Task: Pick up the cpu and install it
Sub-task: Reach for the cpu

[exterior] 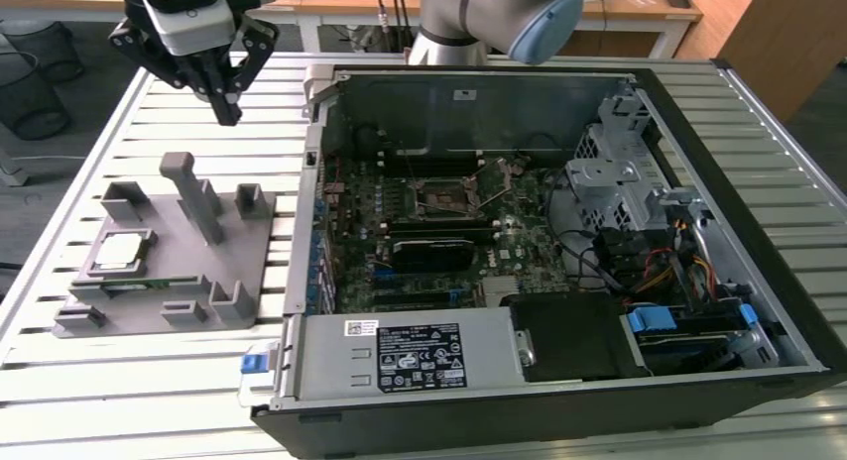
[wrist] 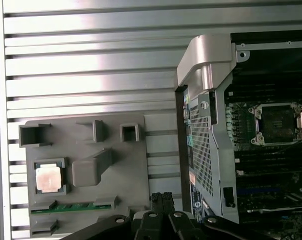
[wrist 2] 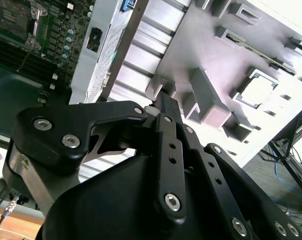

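Observation:
The cpu (exterior: 122, 252), a small square chip with a shiny silver top, lies flat in a recess of the grey fixture tray (exterior: 252, 257) at the exterior view's left. It also shows in the first wrist view, cpu (wrist: 48, 177) in tray (wrist: 125, 165), and in the second wrist view, cpu (wrist 2: 256, 90) in tray (wrist 2: 216, 55). My gripper (exterior: 228, 111) hangs high above the slatted table behind the tray, well clear of the chip. Its black fingers (wrist: 161, 201) are shut together with nothing between them. The motherboard socket (exterior: 443, 197) sits inside the open computer case, with its metal frame around it.
The open black computer case (exterior: 741, 113) takes up the exterior view's right, with drive cages, cables and a power supply (exterior: 397, 351) inside. Upright posts (exterior: 198, 197) rise from the tray beside the cpu. The metal slatted table (exterior: 159, 401) carries everything. Wire bins (exterior: 34, 78) stand beyond the table's edge.

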Controlling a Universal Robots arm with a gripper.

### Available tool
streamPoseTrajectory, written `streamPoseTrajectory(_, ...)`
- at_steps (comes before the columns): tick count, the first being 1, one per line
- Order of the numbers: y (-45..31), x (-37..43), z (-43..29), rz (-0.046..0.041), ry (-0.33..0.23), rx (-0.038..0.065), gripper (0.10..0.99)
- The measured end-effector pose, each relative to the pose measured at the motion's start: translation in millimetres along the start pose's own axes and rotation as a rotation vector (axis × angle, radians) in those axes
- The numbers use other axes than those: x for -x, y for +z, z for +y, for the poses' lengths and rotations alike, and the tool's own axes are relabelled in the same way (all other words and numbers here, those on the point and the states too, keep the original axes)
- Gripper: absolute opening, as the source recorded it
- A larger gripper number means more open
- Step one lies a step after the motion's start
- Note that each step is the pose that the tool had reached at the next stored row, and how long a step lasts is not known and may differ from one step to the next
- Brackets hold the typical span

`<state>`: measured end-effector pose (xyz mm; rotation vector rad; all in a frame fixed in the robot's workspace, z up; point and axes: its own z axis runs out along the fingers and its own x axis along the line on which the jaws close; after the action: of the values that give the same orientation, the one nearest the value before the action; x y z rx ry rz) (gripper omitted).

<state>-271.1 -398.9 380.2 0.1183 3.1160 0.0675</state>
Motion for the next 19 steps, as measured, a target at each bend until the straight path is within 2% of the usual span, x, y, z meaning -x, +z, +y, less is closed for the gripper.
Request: streamPoseTrajectory(19,1.0,-19.4,-1.5,0.0002,0.000,0.000,0.106)
